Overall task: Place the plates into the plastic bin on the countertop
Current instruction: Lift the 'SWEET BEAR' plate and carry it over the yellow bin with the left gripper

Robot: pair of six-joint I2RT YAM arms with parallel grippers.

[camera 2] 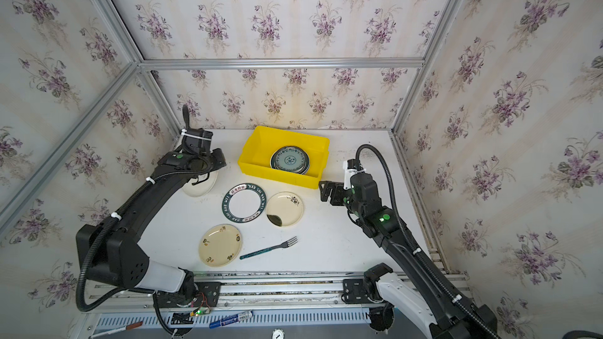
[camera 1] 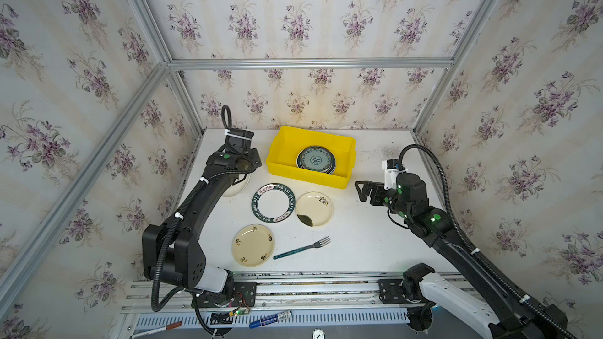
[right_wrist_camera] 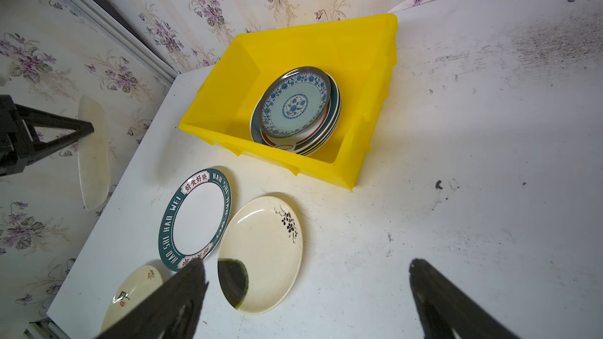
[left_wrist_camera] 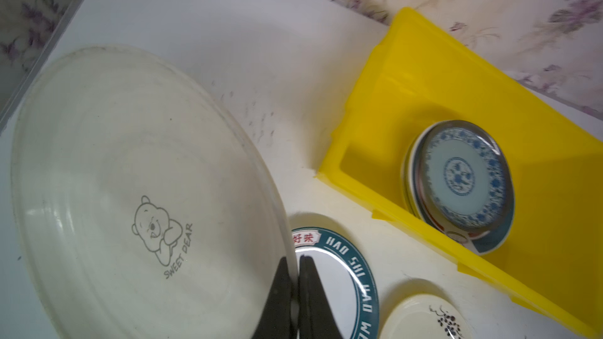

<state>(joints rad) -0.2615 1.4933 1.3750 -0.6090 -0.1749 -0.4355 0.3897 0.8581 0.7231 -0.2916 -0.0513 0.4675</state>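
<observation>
The left arm (camera 1: 195, 203) rises from its base at the near left, elbow bent high, and its forearm reaches away toward the far left, where the wrist (camera 1: 233, 158) tips downward. The left gripper (left_wrist_camera: 295, 260), hidden beneath that wrist in both top views, has its jaws pressed together on the rim of a plate (left_wrist_camera: 130, 174), which it holds tilted. The right arm (camera 1: 456, 246) stretches from the near right forward and inward, with the right gripper (right_wrist_camera: 306, 264) held level in the air, pointing toward the middle, jaws spread wide and empty.
</observation>
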